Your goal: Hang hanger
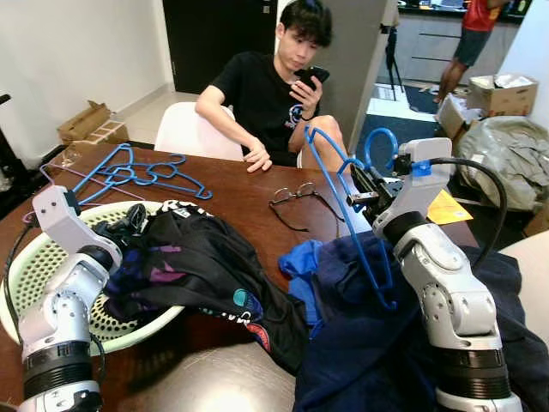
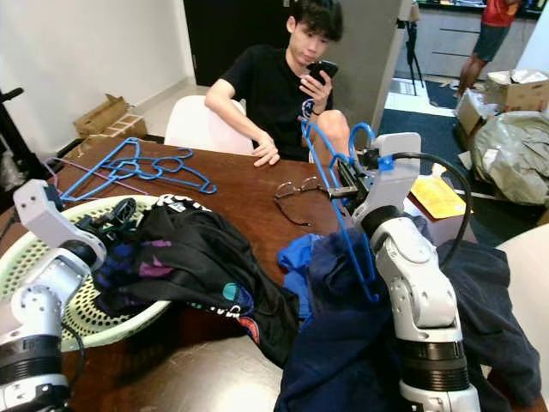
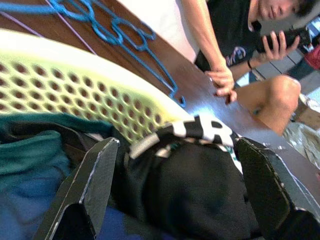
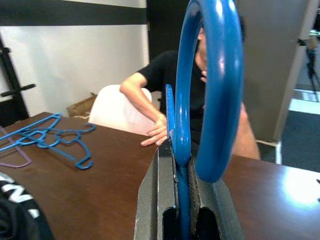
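Note:
My right gripper [image 1: 360, 182] is shut on a blue hanger [image 1: 343, 206], gripping it just below its hook [image 4: 207, 90]. The hanger's frame hangs in front of a dark navy garment [image 1: 377, 335] heaped on the brown table [image 1: 249, 193] at the right. My left gripper [image 3: 175, 165] is open over a black garment with white lettering [image 1: 197, 257] that spills out of a pale green laundry basket [image 1: 34, 266].
Several more blue hangers [image 1: 137, 172] lie at the table's far left. A pair of glasses [image 1: 296, 199] rests mid-table. A person in black [image 1: 274, 86] sits across holding a phone, one hand on the table. Boxes and another person stand behind.

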You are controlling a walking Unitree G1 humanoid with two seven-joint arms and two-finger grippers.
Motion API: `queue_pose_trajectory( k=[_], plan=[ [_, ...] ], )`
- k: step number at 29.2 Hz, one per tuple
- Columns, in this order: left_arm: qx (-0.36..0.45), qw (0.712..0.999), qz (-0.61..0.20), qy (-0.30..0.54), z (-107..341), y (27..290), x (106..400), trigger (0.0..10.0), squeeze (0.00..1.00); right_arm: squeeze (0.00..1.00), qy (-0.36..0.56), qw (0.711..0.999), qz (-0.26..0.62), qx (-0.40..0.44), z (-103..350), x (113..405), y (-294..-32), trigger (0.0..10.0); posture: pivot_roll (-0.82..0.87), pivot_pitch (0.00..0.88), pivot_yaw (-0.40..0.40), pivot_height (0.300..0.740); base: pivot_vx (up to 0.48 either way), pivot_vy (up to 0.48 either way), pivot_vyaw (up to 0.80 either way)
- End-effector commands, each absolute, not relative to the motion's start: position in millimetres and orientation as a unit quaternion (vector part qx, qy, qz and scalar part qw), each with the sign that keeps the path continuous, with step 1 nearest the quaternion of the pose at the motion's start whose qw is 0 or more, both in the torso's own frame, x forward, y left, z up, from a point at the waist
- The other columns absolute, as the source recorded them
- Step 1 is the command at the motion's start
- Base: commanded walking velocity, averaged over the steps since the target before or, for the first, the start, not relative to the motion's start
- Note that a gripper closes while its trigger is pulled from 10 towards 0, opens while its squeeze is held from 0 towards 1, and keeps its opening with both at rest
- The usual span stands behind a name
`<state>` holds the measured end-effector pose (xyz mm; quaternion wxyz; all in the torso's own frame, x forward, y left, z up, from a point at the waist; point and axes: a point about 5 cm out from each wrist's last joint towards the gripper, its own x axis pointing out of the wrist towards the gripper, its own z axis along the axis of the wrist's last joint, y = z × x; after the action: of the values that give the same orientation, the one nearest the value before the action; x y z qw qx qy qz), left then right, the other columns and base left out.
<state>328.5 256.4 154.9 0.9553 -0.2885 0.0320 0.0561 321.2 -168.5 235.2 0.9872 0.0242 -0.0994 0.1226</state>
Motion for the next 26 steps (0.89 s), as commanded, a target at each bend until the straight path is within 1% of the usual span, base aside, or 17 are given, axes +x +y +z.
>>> queue_pose_trajectory(
  k=[1, 3, 5, 7, 8, 12, 13, 14, 15, 20, 26],
  plan=[
    [-0.305, 0.951, 0.040, 0.031, 155, 249, 334, 10.0, 0.00, 0.00, -0.094, 0.988, 0.121, 0.021, 234, 319, -170, 10.0, 0.01, 0.032, -0.021, 0.740, 0.000, 0.000, 0.00],
    [-0.305, 0.951, 0.040, 0.031, 155, 249, 334, 10.0, 0.00, 0.00, -0.094, 0.988, 0.121, 0.021, 234, 319, -170, 10.0, 0.01, 0.032, -0.021, 0.740, 0.000, 0.000, 0.00],
    [-0.322, 0.946, 0.013, 0.042, 156, 238, 342, 10.0, 0.00, 0.00, -0.094, 0.988, 0.119, 0.019, 235, 317, -171, 10.0, 0.00, 0.039, -0.019, 0.740, 0.000, 0.000, 0.00],
    [-0.328, 0.943, 0.003, 0.050, 155, 234, 345, 10.0, 0.00, 0.00, -0.093, 0.988, 0.119, 0.017, 235, 317, -172, 10.0, 0.00, 0.042, -0.019, 0.740, 0.000, 0.000, 0.00],
    [-0.317, 0.945, -0.013, 0.079, 150, 228, 348, 10.0, 0.00, 0.00, -0.093, 0.989, 0.117, 0.016, 236, 316, -173, 10.0, 0.00, 0.044, -0.019, 0.740, 0.000, 0.000, 0.00],
    [-0.307, 0.946, -0.022, 0.105, 145, 224, 349, 10.0, 0.00, 0.00, -0.093, 0.989, 0.115, 0.016, 236, 316, -174, 10.0, 0.00, 0.046, -0.018, 0.740, 0.000, 0.000, 0.00],
    [-0.308, 0.944, -0.018, 0.116, 142, 224, 350, 3.8, 0.00, 0.00, -0.092, 0.989, 0.115, 0.016, 236, 316, -174, 10.0, 0.00, 0.047, -0.017, 0.740, 0.000, 0.000, 0.00],
    [-0.312, 0.942, -0.014, 0.120, 141, 224, 351, 3.8, 0.00, 0.00, -0.091, 0.989, 0.115, 0.016, 235, 316, -174, 10.0, 0.00, 0.047, -0.017, 0.740, 0.000, 0.000, 0.00],
    [-0.317, 0.940, -0.008, 0.130, 139, 225, 351, 0.0, 0.00, 0.00, -0.091, 0.989, 0.115, 0.016, 235, 316, -174, 10.0, 0.00, 0.047, -0.019, 0.740, 0.000, 0.000, 0.00],
    [-0.319, 0.938, -0.005, 0.136, 137, 226, 351, 0.0, 0.00, 0.00, -0.090, 0.989, 0.115, 0.016, 235, 316, -174, 10.0, 0.00, 0.047, -0.019, 0.740, 0.000, 0.000, 0.00],
    [-0.321, 0.936, 0.011, 0.145, 136, 233, 348, 0.0, 0.00, 0.00, -0.090, 0.989, 0.115, 0.017, 235, 316, -173, 10.0, 0.01, 0.044, -0.019, 0.740, 0.000, 0.000, 0.00]
  ],
)
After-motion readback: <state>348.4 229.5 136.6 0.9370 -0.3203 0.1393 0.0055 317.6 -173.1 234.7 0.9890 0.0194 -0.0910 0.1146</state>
